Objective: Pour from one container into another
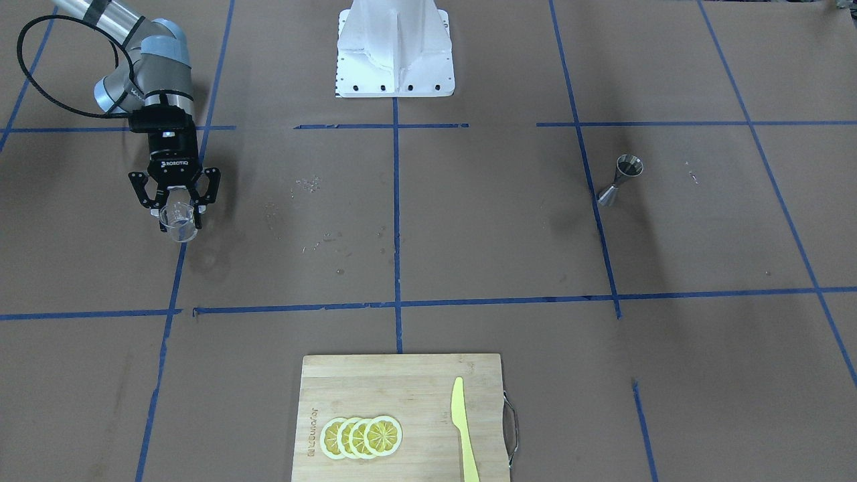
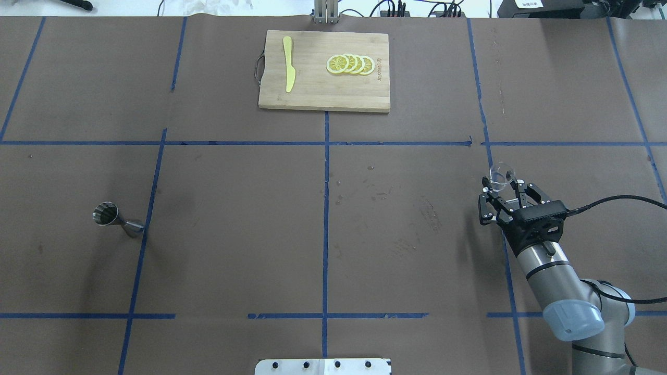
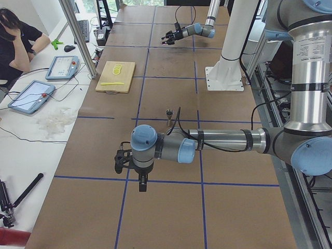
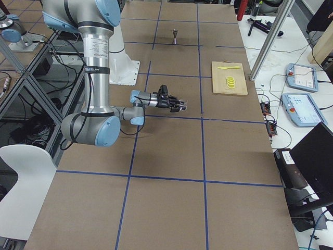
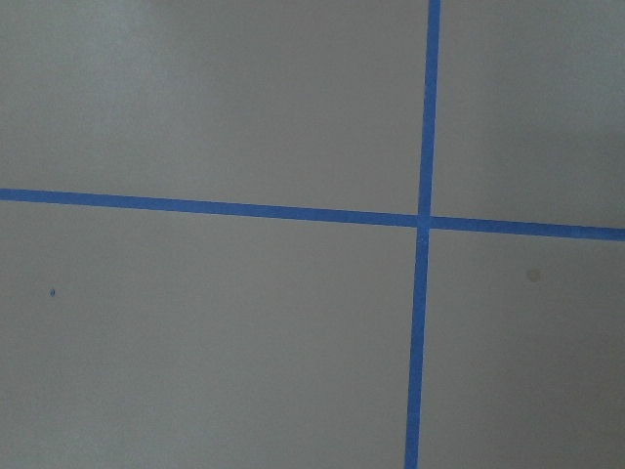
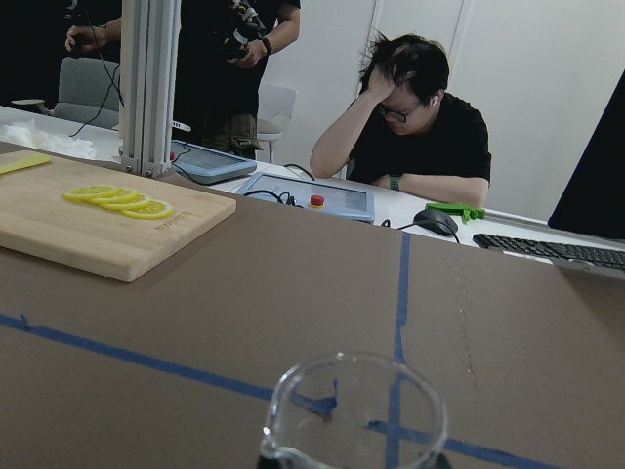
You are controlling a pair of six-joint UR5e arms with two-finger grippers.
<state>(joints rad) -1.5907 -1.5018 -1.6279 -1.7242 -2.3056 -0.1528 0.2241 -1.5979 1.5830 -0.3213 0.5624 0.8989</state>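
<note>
Nearest in the front-facing view lies the cutting board [image 1: 402,375], with lemon slices [image 1: 361,437] and a yellow knife [image 1: 462,428] on it; beyond it, at the view's left, the right tool [image 1: 179,213] is clenched on the glass cup [image 1: 179,224]; the jigger [image 1: 620,179] stands upright far off at the view's right.

From overhead, the cup [image 2: 501,174] sits between the fingers of the right tool [image 2: 503,188], gripped by its side wall, mouth up; the jigger [image 2: 117,219] is well apart, on the other side of the worktop [image 2: 323,234].

Seen from the robot's left end, the near arm stretches level over the worktop with its left tool [image 3: 142,181] pointing down; I cannot tell whether that one is clenched or released.

From the right end, the right tool reaches out nearly level, low over the worktop.

The left wrist camera shows only brown paper and blue tape [image 5: 427,117].

The right wrist camera shows the cup's rim [image 6: 356,405] close below, apparently level; a seated person [image 6: 410,127] is beyond.

The cup is probably light, stiff, slick and breakable, so a firm side grip below the rim, leaving the lip free, suits it; the jigger's small mouth and narrow waist suggest it tips easily.
</note>
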